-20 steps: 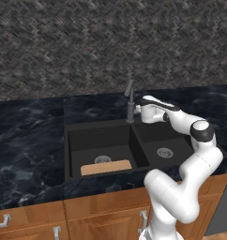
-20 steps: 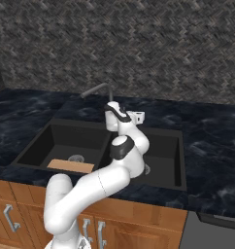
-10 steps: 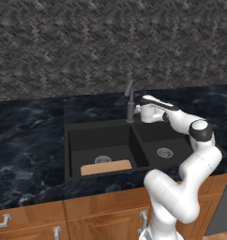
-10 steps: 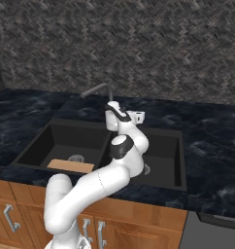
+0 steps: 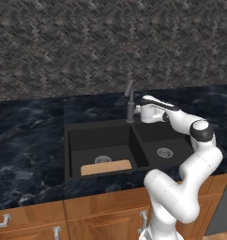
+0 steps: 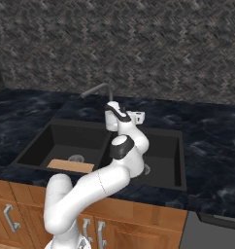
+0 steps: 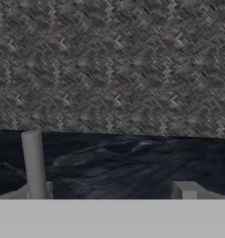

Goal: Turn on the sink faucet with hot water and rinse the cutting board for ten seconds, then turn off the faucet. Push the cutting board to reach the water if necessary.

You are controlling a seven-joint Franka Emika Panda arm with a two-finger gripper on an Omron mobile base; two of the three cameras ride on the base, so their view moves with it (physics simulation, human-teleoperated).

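claw (image 5: 135, 114) jaws apart, just beside faucet (image 5: 130, 102) post at sink (image 5: 68, 154) back edge; board (image 5: 106, 167) against larger basin's front wall

Sink (image 5: 78, 140) matte black; cutting board (image 5: 106, 167) light wood; counter (image 5: 26, 140) glossy dark marble.

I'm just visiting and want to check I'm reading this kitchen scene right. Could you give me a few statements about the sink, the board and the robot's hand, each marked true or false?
1. The cutting board lies in the larger basin of the sink. True.
2. Water is running from the sink faucet. False: no stream is visible.
3. The gripper is open beside the faucet post. True.
4. The gripper holds the cutting board. False: it holds nothing.
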